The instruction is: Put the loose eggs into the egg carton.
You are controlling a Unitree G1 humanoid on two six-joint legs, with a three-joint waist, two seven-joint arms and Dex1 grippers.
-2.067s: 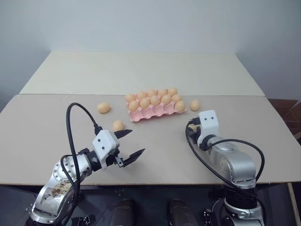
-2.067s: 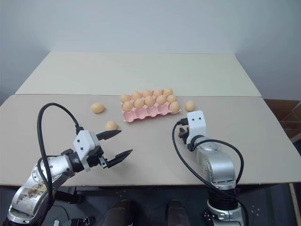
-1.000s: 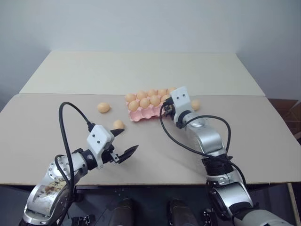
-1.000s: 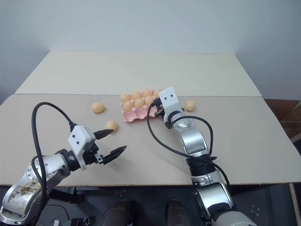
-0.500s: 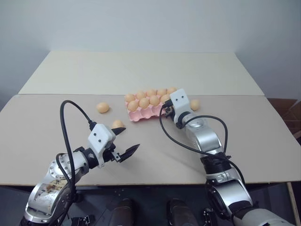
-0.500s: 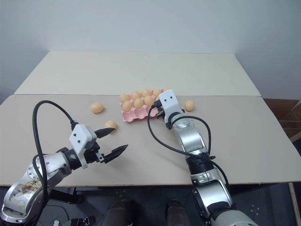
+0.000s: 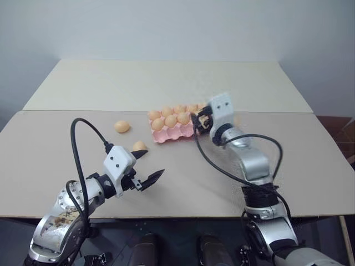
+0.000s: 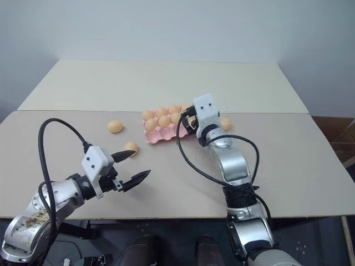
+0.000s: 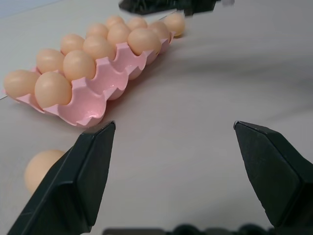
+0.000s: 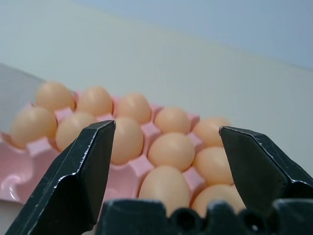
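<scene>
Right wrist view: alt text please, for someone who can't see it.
The right gripper has its two black fingers spread wide, and between them sits the pink egg carton with tan-orange eggs seated in its cups. Behind the carton lies a pale table, with a light wall beyond it.

Bare table (image 7: 183,183) before the left claw (image 7: 145,169); one loose egg (image 7: 138,146) just beside it

Our left gripper (image 7: 145,167): lower left of frame, fingers spread wide, empty. Our right gripper (image 7: 201,120): centre of frame, arm stretched forward, fingers (image 10: 83,166) parted wide, empty.
</scene>
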